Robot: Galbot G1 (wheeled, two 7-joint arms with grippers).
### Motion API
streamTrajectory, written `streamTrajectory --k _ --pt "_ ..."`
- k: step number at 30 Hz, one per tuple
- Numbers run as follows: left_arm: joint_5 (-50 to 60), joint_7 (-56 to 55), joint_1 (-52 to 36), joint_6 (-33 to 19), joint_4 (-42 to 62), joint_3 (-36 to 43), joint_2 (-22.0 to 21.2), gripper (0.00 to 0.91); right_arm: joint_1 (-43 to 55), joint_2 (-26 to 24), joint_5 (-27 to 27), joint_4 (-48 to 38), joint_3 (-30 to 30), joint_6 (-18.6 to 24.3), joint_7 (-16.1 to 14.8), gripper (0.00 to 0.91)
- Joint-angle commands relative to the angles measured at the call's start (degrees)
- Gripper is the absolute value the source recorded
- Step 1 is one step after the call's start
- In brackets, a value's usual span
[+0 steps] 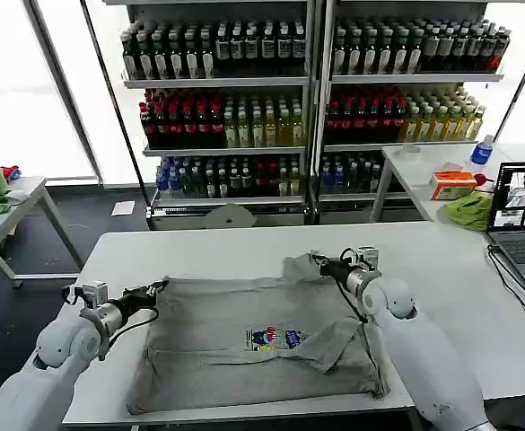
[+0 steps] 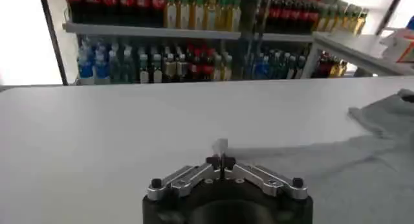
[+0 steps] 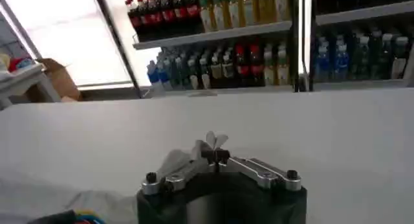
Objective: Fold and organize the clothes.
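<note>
One piece of the clothes, a light grey shirt (image 1: 244, 346) with a small multicoloured chest print (image 1: 273, 338), lies partly folded on the white table (image 1: 199, 247). My left gripper (image 1: 159, 287) is shut on the shirt's far left edge. In the left wrist view this gripper (image 2: 221, 159) pinches a small tuft of fabric, with the shirt (image 2: 381, 118) stretching away. My right gripper (image 1: 319, 261) is shut on the far right corner, lifted slightly. Grey cloth pokes out between the jaws of the right gripper (image 3: 213, 155), and the shirt (image 3: 65, 202) lies beneath.
A laptop (image 1: 522, 215), a bright green cloth (image 1: 468, 211), an orange box (image 1: 450, 184) and a bottle (image 1: 482, 151) sit at the right. A side table (image 1: 15, 211) stands at the left. Shelves of bottles (image 1: 307, 99) rise behind the table.
</note>
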Motion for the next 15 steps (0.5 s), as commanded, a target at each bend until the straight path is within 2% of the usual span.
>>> streamTrajectory --k 1,10,15 --pt "-0.97 -0.76 9.01 0.05 -10.71 -7.19 -0.49 0.030 -5.57 -2.35 2.29 10.59 3.33 -0.01 0.64 0.000" --pt "-1.72 -2.60 16.61 0.72 -18.60 -11.91 -1.30 0.030 -17.91 -7.50 7.17 23.58 11.12 0.03 1.97 0.000" --pt "-2.87 -4.56 21.53 1.35 -23.93 -14.87 -0.58 0.040 -26.08 -9.51 8.61 31.55 15.80 0.02 3.98 0.000"
